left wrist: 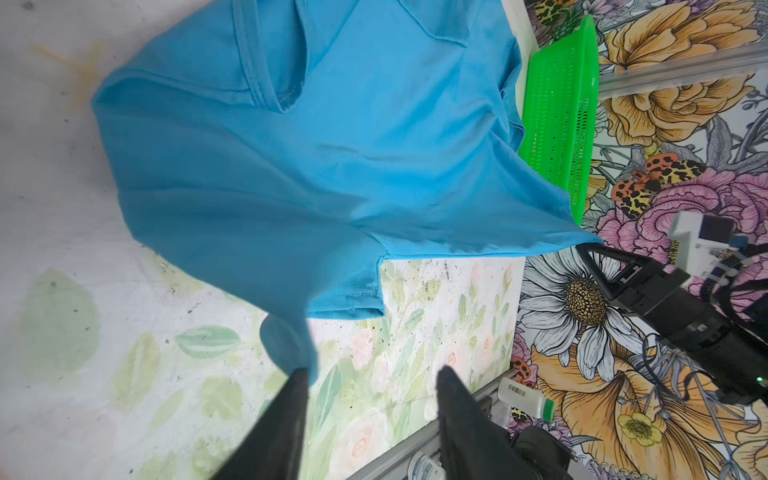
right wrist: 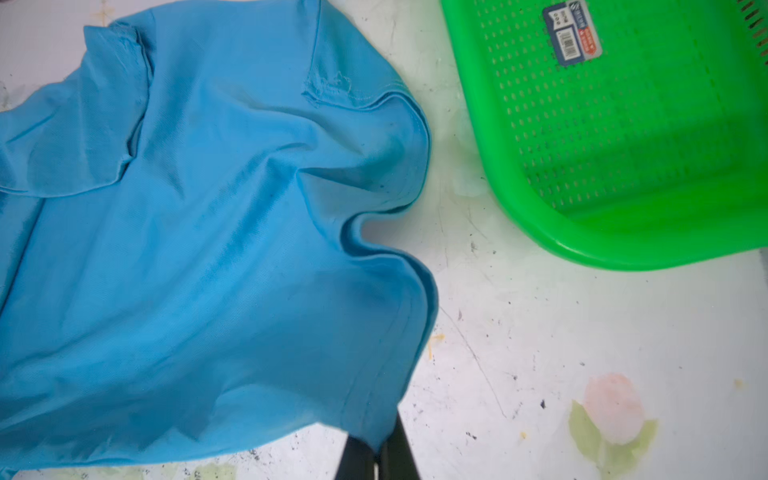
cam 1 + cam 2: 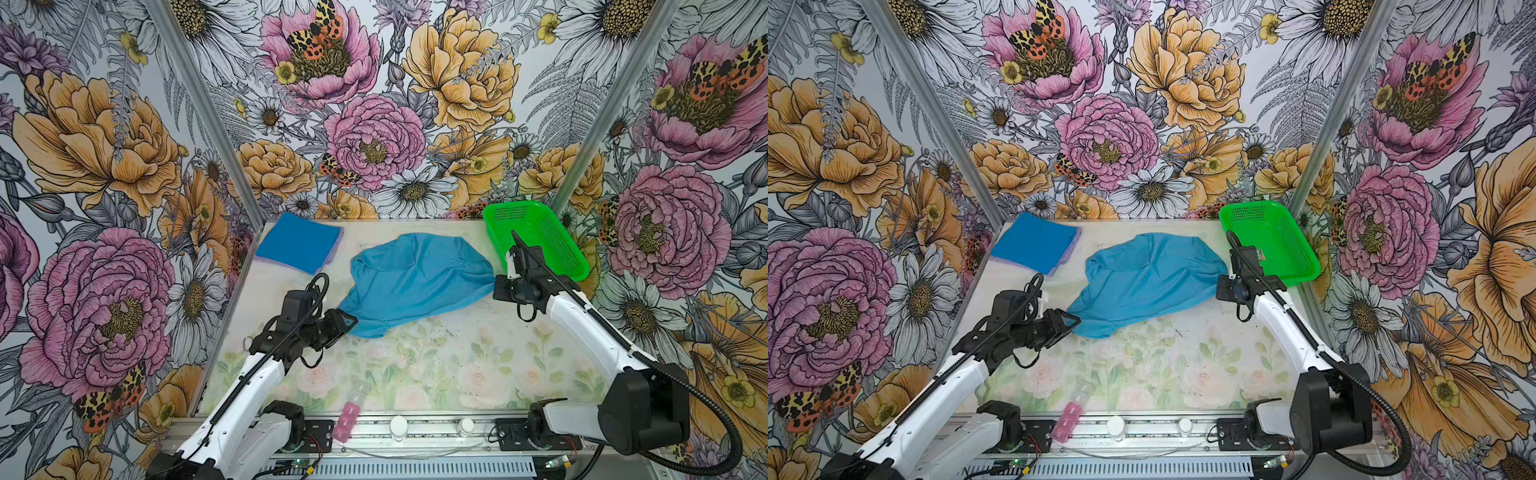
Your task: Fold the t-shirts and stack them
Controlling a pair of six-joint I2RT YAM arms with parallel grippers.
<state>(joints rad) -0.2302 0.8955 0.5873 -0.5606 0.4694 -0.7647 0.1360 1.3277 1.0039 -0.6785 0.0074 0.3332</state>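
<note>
The teal-blue t-shirt (image 3: 411,278) lies unfolded and rumpled at the middle of the table (image 3: 436,365). Its long axis runs from near-left to right and slightly farther back, with the neck opening toward the far-left side and the hemmed edge toward the right. The right fingers (image 2: 401,444) are closed on a corner of that hem. The left fingers (image 1: 286,415) stand apart, gripping nothing, and the shirt's near-left tip reaches one of them. The folded stack (image 3: 299,245), deep blue over lavender, lies at the far-left corner. The green basket (image 3: 552,241) stands at far right.

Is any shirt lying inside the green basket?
No; in both top views the green basket shows only its bare mesh floor.
</note>
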